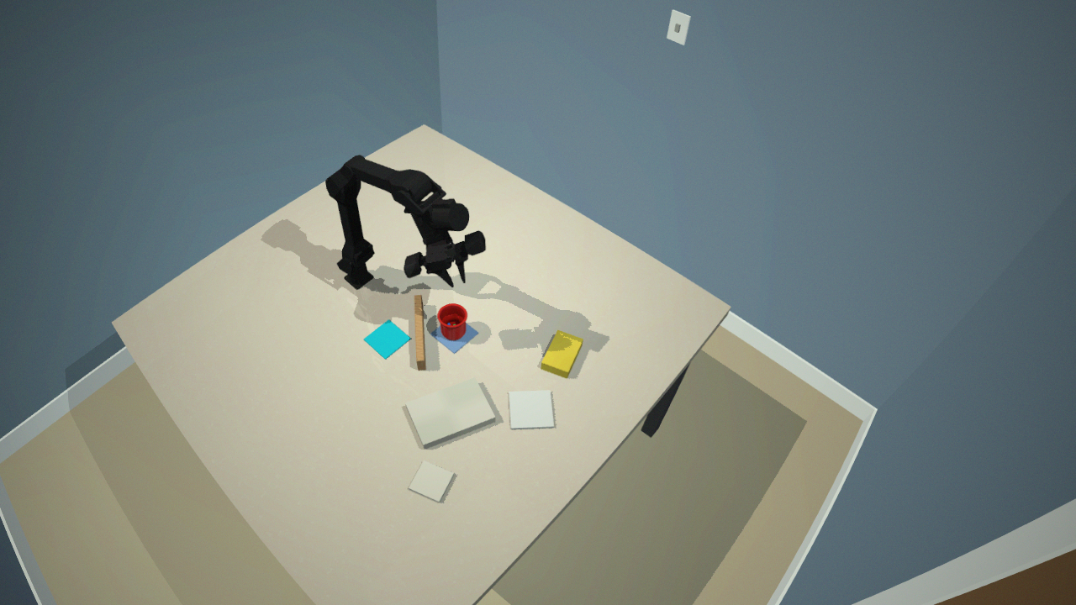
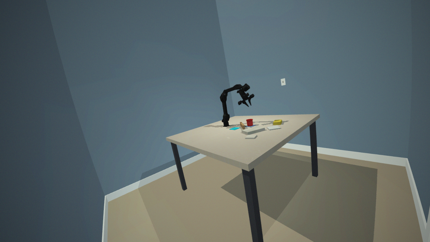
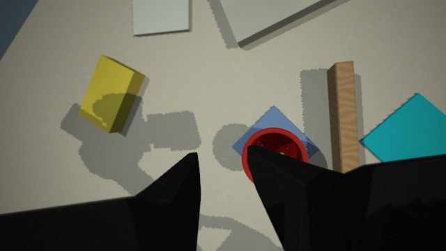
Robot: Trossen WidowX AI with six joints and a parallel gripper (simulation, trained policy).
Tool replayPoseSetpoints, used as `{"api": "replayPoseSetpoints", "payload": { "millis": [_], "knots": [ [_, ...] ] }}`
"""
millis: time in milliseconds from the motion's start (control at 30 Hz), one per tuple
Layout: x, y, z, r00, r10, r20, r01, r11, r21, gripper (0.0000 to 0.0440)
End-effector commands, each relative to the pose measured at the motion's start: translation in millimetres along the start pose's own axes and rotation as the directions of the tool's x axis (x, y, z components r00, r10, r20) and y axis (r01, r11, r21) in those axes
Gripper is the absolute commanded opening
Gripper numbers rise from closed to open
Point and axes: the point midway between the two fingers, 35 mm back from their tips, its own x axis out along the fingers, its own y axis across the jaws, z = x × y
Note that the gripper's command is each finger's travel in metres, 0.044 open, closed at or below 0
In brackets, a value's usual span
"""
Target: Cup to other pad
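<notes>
A red cup (image 1: 452, 328) (image 2: 249, 122) (image 3: 246, 161) stands upright on the blue pad (image 1: 456, 346) (image 3: 274, 116). Marbles show inside it in the wrist view, partly hidden by a finger. The cyan pad (image 1: 387, 339) (image 2: 234, 128) (image 3: 414, 129) lies bare on the other side of a wooden bar. My gripper (image 1: 458, 285) (image 2: 249, 106) (image 3: 223, 157) is partly open with nothing between its fingers. It hangs well above the table, higher than the cup. In the wrist view the right finger overlaps the cup's rim.
The wooden bar (image 1: 419, 332) (image 2: 242, 125) (image 3: 348, 115) stands between the two pads. A yellow block (image 1: 562, 353) (image 2: 277, 122) (image 3: 108, 90) lies to the cup's right in the top view. A large pale slab (image 1: 451, 412) and two smaller pale tiles, one white (image 1: 530, 410) and one cream (image 1: 432, 481), lie towards the front.
</notes>
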Motion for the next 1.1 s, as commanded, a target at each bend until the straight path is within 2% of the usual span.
{"api": "replayPoseSetpoints", "payload": {
  "millis": [0,367,1067],
  "knots": [
    [9.7,-5.2,-2.9,0.998,-0.057,-0.039,0.058,0.998,0.015,0.0129],
    [31.8,-22.7,-15.4,0.970,-0.196,-0.143,0.200,0.980,0.011,0.0136],
    [75.3,-57.5,-40.3,0.870,-0.409,-0.275,0.421,0.907,-0.018,0.0155]
  ]
}}
